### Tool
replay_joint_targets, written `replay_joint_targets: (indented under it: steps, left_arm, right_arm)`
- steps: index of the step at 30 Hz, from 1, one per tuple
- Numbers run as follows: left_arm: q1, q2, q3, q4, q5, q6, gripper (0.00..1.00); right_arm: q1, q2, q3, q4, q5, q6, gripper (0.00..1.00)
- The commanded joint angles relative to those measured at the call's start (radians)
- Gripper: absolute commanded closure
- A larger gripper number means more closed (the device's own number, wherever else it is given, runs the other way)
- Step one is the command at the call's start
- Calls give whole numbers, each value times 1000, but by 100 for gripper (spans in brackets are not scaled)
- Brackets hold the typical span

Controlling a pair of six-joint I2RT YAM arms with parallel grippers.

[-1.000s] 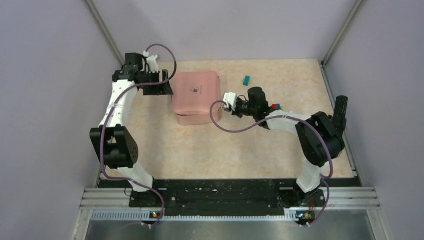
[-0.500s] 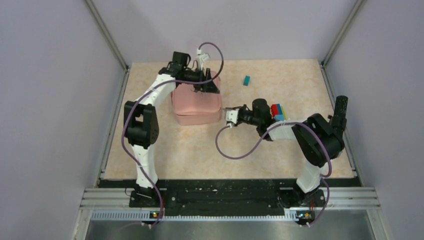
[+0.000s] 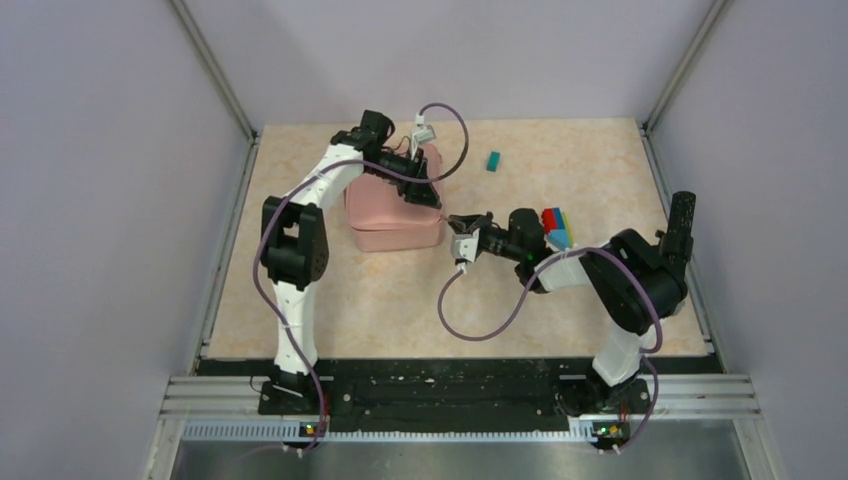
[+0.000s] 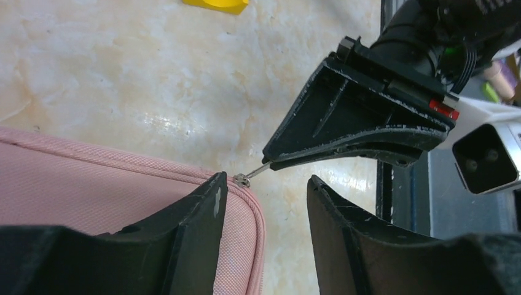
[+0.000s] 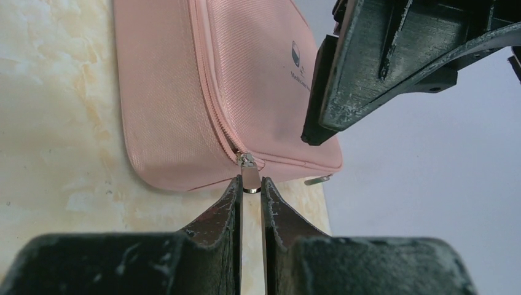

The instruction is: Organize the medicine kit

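The medicine kit [image 3: 385,205] is a pink soft zip case lying closed on the table, logo on its lid [image 5: 295,58]. My right gripper [image 5: 250,184] is shut on a metal zip pull [image 5: 250,177] at the case's corner; in the top view the right gripper [image 3: 453,221] sits just right of the case. My left gripper [image 4: 264,203] is open, one finger [image 4: 196,239] resting over the case's corner [image 4: 246,246], the other finger [image 4: 350,246] above bare table. In the top view the left gripper [image 3: 427,190] hangs over the case's right edge. A second zip pull [image 5: 317,179] hangs from the case's far corner.
A teal block [image 3: 493,160] lies at the back of the table. A stack of red, blue and yellow blocks [image 3: 554,224] stands behind my right wrist. A yellow block [image 4: 216,5] shows at the top of the left wrist view. The two grippers are very close together.
My left arm swung from the case's left side across to its right corner. My right gripper stayed at the case's corner, where it still holds the zip pull.
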Motion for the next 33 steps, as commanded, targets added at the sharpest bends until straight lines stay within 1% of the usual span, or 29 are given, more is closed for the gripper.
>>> replay_joint_targets:
  steps: [1, 2, 4, 6, 8, 9, 11, 12, 14, 18, 21, 24, 27, 30, 33]
  left_arm:
    - [-25, 12, 64, -289, -19, 389, 45]
    - [-29, 12, 54, -295, -41, 407, 45]
    - [-30, 5, 32, -262, -64, 392, 45]
    - [-29, -17, 1, -211, -82, 355, 45]
    - [-27, -56, -49, -146, -93, 311, 45]
    - [-23, -79, -77, -117, -95, 286, 45]
    - [-10, -118, -122, -74, -89, 240, 45]
    - [-2, -137, -141, -60, -81, 211, 45]
    - [16, -175, -181, -24, -66, 136, 45]
    - [67, -279, -319, 130, -46, -73, 45]
    - [114, -337, -383, 210, -27, -194, 43]
    - [163, -370, -389, 226, -16, -276, 41]
    - [217, -395, -384, 241, -21, -332, 40]
    - [273, -418, -382, 242, -24, -345, 40]
    - [331, -443, -383, 218, -23, -321, 39]
  right_arm:
    - [16, -9, 1, 133, -17, -10, 100]
    - [16, -9, 9, 119, -10, 7, 100]
    - [16, -11, 42, 39, 7, 45, 100]
    - [16, -10, 121, -157, 27, 136, 100]
    - [14, 13, 239, -378, 38, 259, 100]
    - [12, 29, 302, -489, 22, 312, 100]
    - [1, 68, 395, -619, -35, 424, 100]
    - [-3, 79, 410, -632, -56, 468, 100]
    - [-4, 87, 399, -591, -71, 569, 100]
    - [-4, 100, 398, -596, -109, 658, 99]
    - [-8, 109, 410, -647, -157, 699, 88]
    - [-19, 125, 439, -710, -218, 749, 75]
    - [-38, 144, 474, -728, -254, 823, 63]
    - [-51, 166, 501, -725, -277, 858, 55]
    - [-58, 200, 542, -746, -308, 864, 52]
